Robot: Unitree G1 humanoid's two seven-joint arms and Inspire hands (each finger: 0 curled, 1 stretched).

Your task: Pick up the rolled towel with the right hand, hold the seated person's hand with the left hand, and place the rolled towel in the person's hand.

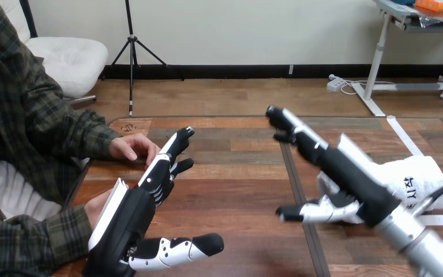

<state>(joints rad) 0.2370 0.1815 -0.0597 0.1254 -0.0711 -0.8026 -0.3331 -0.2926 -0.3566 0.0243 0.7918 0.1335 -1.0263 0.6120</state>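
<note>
1. Table [236, 190] spans the view; a person sits at its left side.
2. Rolled towel [418, 176] lies on the table at the far right.
3. Right hand [346, 173] is just left of the towel and overlaps its left end; can't tell if they touch.
4. Left hand [153, 179] is over the table's left part, well apart from the right hand.
5. Person's upper hand [131, 147] rests at the table's left edge, just left of the left hand's fingertips [183, 135].
6. Person's lower hand [95, 209] is just left of the left hand, partly hidden behind it.
</note>
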